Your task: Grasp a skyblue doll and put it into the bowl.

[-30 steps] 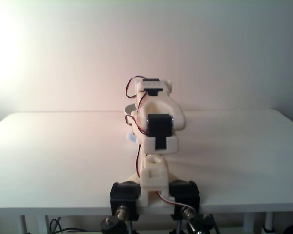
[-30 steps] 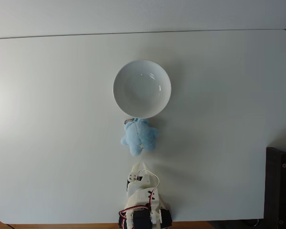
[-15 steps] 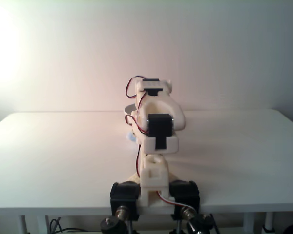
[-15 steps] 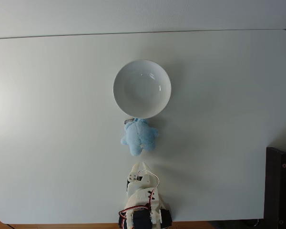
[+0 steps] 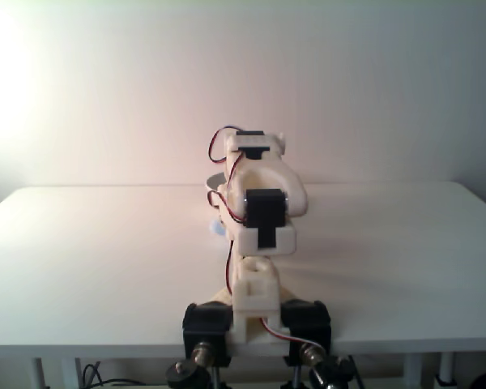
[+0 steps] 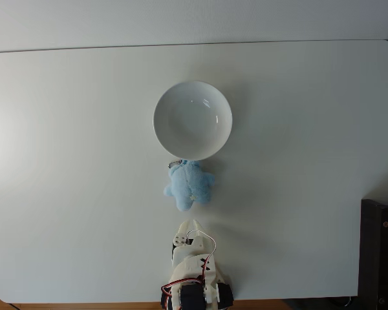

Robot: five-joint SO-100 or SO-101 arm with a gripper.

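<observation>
Doll (image 6: 188, 186), pale blue, lies on the white table (image 6: 64, 181) just past the claw (image 6: 186, 231) in the top-down fixed view, apart from it, its long axis running from the claw toward the bowl (image 6: 193, 120). Its far end with a small metal ring touches the bowl's near rim. The bowl sits beyond the doll, in line with the arm. In the front-on fixed view the folded arm (image 5: 257, 211) stands before a plain pale wall (image 5: 373, 89), lit warmly from the left. Whether the claw's fingers are apart or together I cannot tell.
</observation>
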